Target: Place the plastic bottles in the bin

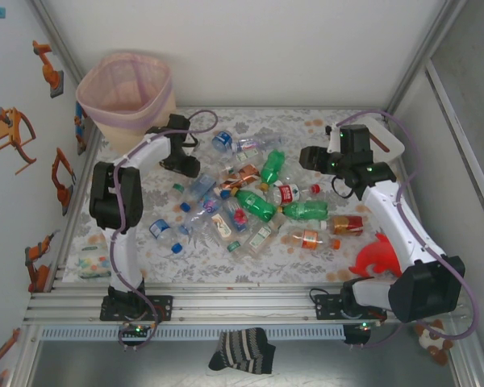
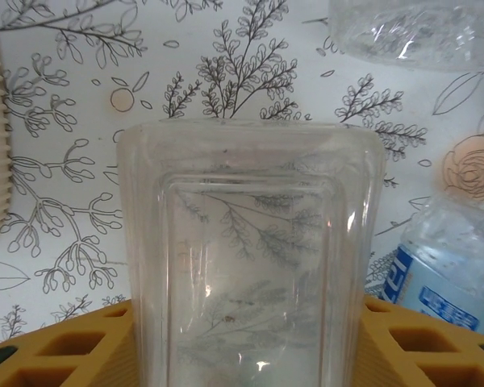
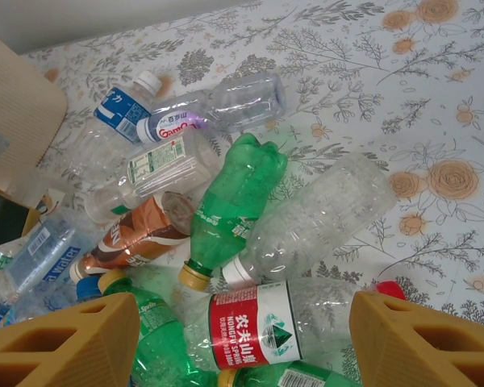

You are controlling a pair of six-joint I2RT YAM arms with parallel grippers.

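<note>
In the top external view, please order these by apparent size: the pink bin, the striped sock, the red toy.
Largest: pink bin.
Then striped sock and red toy, about alike, so left unranked.

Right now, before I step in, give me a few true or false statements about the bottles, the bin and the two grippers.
1. A clear bottle sits between the left gripper's fingers. True.
2. The right gripper grips a green bottle. False: its jaws stand open above the bottles, holding nothing.
3. The pink bin stands at the far left corner of the table. True.
4. The striped sock lies among the bottles. False: it lies on the near side of the arm bases, off the table.
</note>
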